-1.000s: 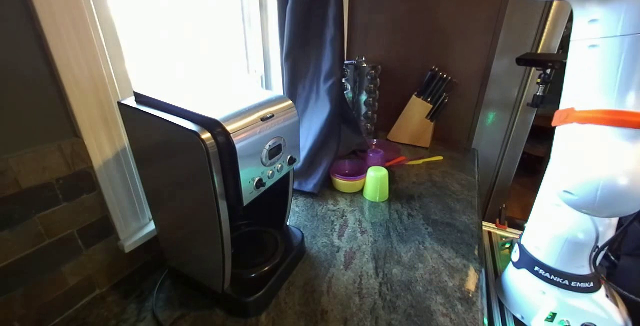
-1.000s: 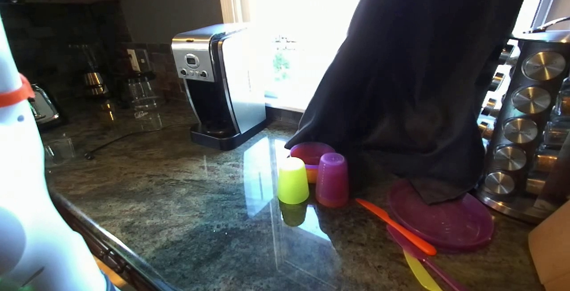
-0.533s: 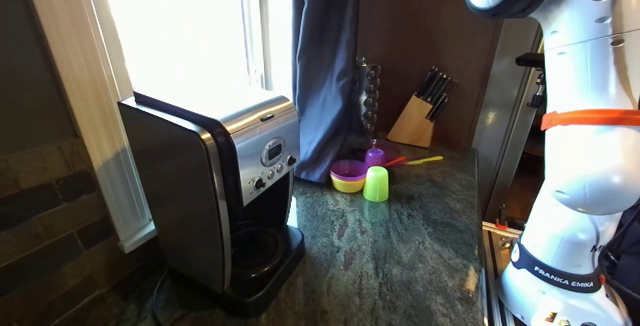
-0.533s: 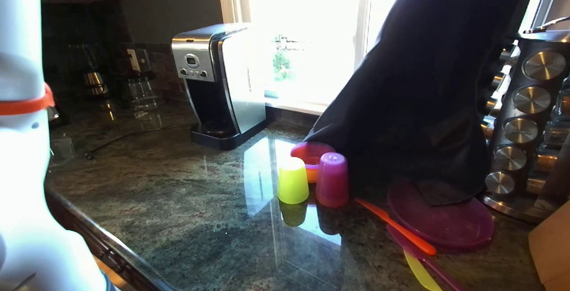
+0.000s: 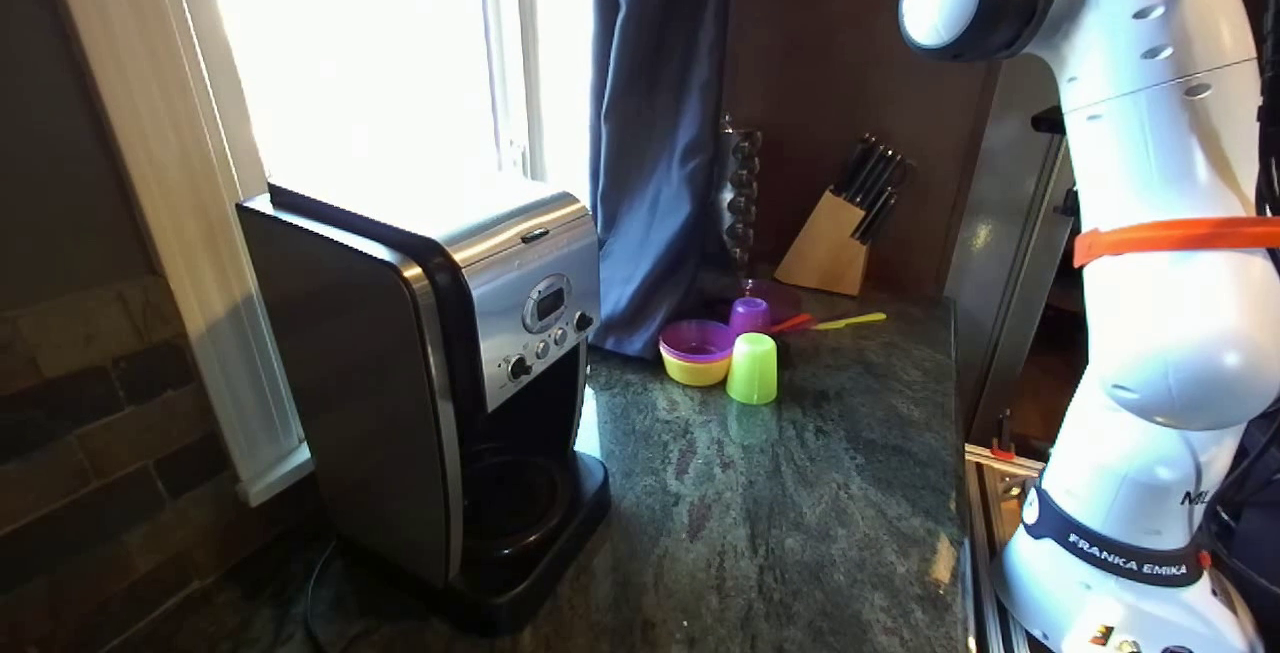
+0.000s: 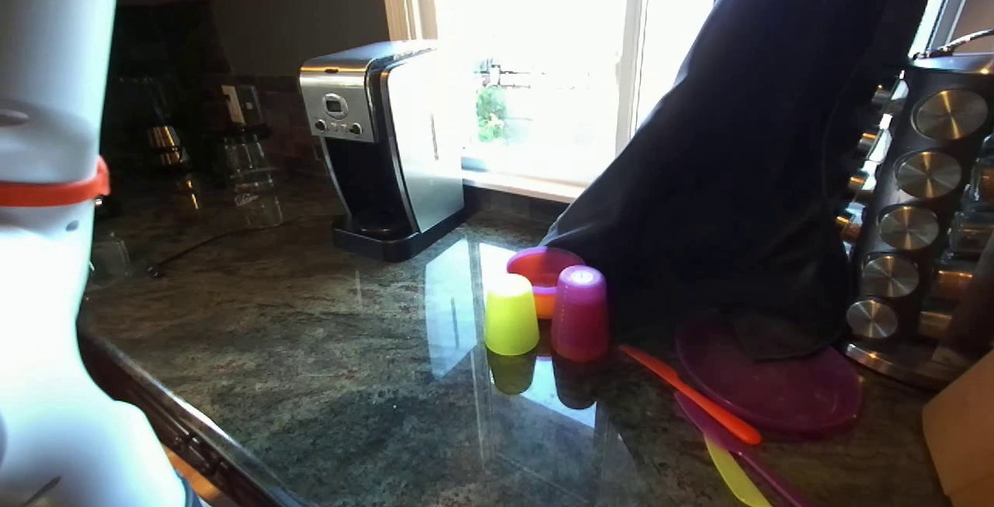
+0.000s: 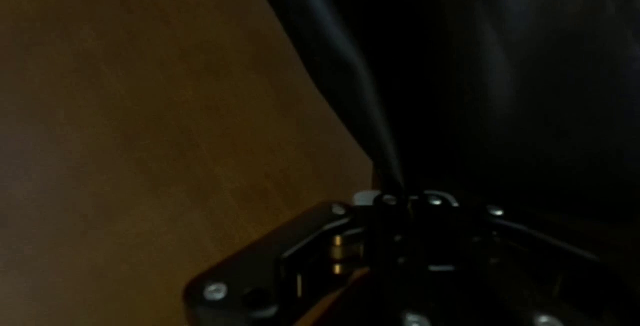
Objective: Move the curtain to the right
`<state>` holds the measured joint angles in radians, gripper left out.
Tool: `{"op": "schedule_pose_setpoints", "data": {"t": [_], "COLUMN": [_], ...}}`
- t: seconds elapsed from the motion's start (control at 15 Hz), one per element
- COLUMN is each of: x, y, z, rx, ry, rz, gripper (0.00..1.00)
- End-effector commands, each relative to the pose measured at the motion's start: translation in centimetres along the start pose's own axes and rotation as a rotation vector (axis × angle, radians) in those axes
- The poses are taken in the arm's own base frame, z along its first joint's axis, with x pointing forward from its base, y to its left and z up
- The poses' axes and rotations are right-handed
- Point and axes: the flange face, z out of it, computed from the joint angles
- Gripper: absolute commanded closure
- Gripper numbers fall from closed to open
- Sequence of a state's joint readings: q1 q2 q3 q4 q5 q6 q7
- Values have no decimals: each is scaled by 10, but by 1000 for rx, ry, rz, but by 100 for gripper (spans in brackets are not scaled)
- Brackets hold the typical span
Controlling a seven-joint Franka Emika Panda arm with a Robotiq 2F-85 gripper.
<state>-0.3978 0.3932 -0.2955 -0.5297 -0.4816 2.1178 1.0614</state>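
Note:
The curtain is a long dark navy-grey drape that hangs at the right side of the window in both exterior views [image 5: 655, 153] [image 6: 745, 165]. Its lower part slants out toward the bowls, and a lower corner lies on the purple plate [image 6: 823, 402]. In the wrist view the curtain [image 7: 345, 66] gathers to a narrow fold between the fingertips. My gripper [image 7: 409, 201] is shut on that fold. The gripper is out of both exterior views; only the white arm shows [image 5: 1170, 263] [image 6: 46, 274].
A steel coffee maker [image 5: 390, 403] stands before the window. Stacked bowls [image 5: 697, 370], a green cup [image 5: 752, 370] and a purple cup [image 6: 579, 317] stand by the curtain's hem. A spice rack [image 6: 893, 220], a knife block [image 5: 825, 243] and an orange knife [image 6: 691, 397] are nearby.
The curtain has shifted right in both exterior views, its hem pulling away from the coffee maker and baring more window. The arm's upper part has come further into view.

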Motion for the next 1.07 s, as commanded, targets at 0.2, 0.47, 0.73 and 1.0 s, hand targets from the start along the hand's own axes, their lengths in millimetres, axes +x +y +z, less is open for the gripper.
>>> {"op": "schedule_pose_setpoints", "data": {"t": [0.2, 0.47, 0.73, 1.0], "x": [-2, 7, 22, 45], "y": [26, 20, 18, 23], "z": [27, 11, -16, -43], "rx": [-218, -168, -95, -14], "ry": [69, 60, -14, -56], "rz": [71, -52, -270, -477], "gripper": [59, 28, 1, 0]}}
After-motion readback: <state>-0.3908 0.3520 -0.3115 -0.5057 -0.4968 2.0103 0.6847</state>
